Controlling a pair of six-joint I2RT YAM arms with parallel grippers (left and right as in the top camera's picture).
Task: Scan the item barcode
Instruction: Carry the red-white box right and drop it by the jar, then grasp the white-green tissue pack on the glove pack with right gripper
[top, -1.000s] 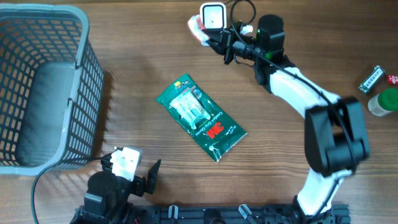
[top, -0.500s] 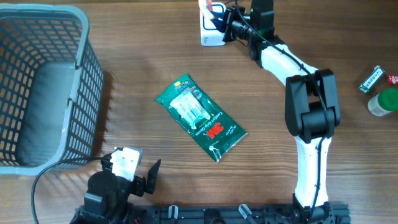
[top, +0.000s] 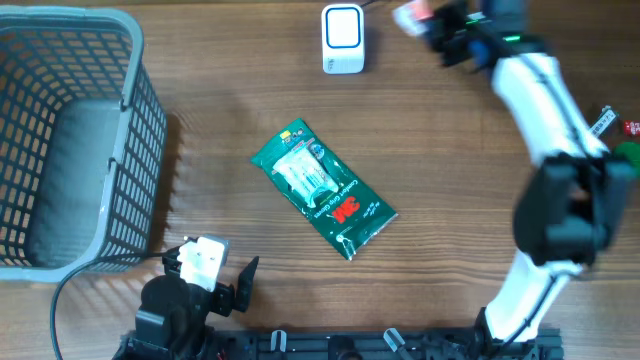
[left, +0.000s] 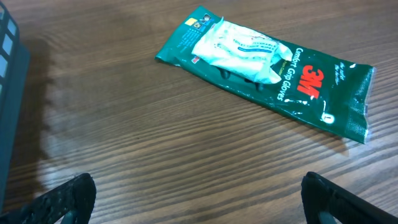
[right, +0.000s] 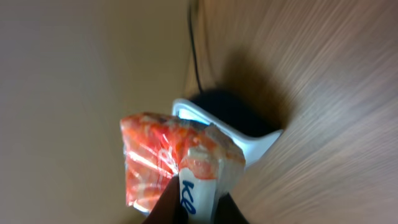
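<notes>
Overhead: right gripper (top: 432, 22) clamped on red packet (top: 408, 16), just right of scanner (top: 342, 39); glove pack (top: 322, 188) lies mid-table. Left wrist: left gripper (left: 199, 202) wide open, empty, glove pack ahead. Right wrist: red packet pinched by one edge, scanner behind it. Likely risks: crinkly film slips from thin grip, or barcode faces away, so no read.
</notes>
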